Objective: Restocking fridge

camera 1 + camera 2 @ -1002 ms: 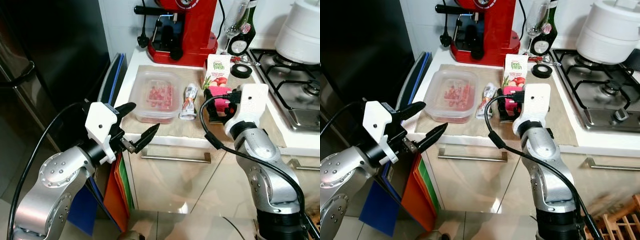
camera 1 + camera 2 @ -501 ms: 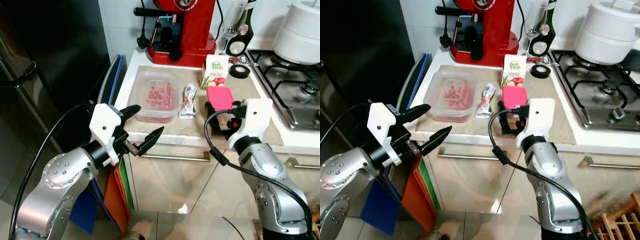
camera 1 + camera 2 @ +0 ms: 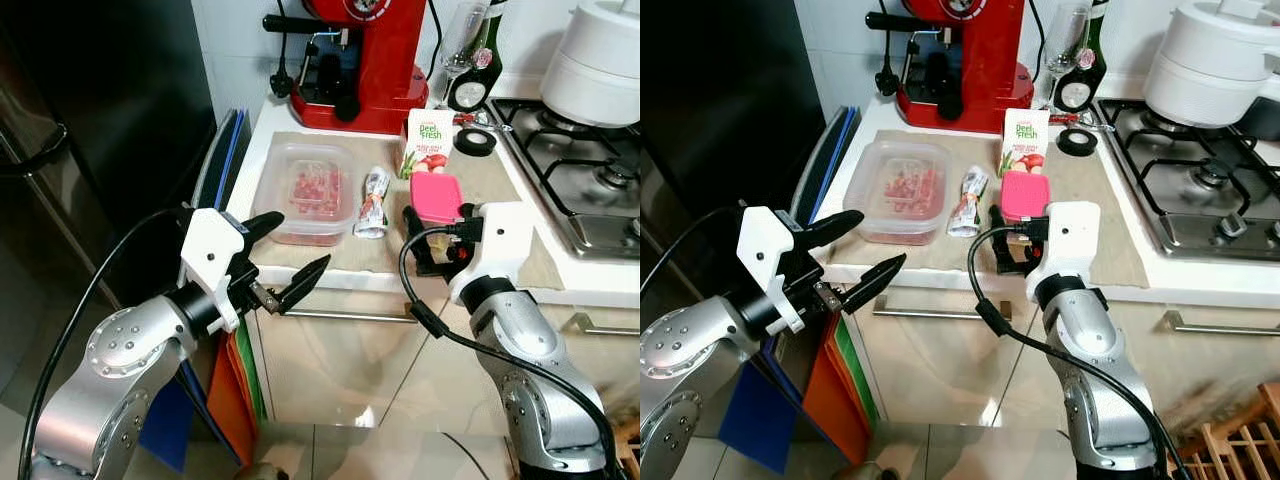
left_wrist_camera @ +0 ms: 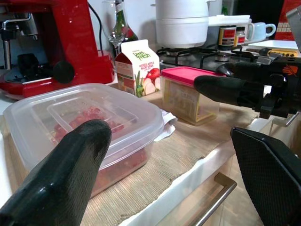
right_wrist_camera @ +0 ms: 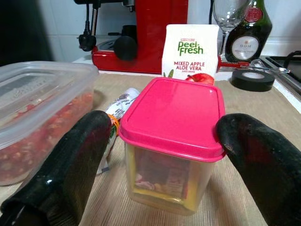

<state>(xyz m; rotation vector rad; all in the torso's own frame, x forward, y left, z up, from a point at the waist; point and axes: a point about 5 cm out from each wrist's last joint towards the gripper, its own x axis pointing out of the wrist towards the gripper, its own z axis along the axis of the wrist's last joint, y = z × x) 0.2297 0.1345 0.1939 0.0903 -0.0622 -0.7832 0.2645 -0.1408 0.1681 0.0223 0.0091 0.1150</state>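
Note:
A pink-lidded tub point(image 3: 437, 196) stands on the woven mat point(image 3: 500, 180) near the counter's front edge. My right gripper point(image 3: 432, 235) is open just in front of it, and in the right wrist view its fingers point(image 5: 70, 160) stand on either side of the tub point(image 5: 174, 141) without touching it. Behind the tub is a Peel Fresh juice carton point(image 3: 428, 142). A wrapped packet point(image 3: 374, 200) and a clear tub of red food point(image 3: 305, 190) lie to its left. My left gripper point(image 3: 293, 243) hangs open before the counter edge, holding nothing. The dark fridge point(image 3: 100, 100) stands shut at the left.
A red coffee machine point(image 3: 365, 60), a wine glass point(image 3: 465, 40), a bottle point(image 3: 478, 85) and a tape roll point(image 3: 475, 142) stand at the back. The gas hob point(image 3: 590, 170) with a white pot point(image 3: 600, 60) is on the right. Coloured boards point(image 3: 225, 170) lean between fridge and cabinet.
My right gripper has drawn back from the pink-lidded tub toward the counter's front edge, uncovering its lid. The tub has stayed in place. My left gripper has hardly moved.

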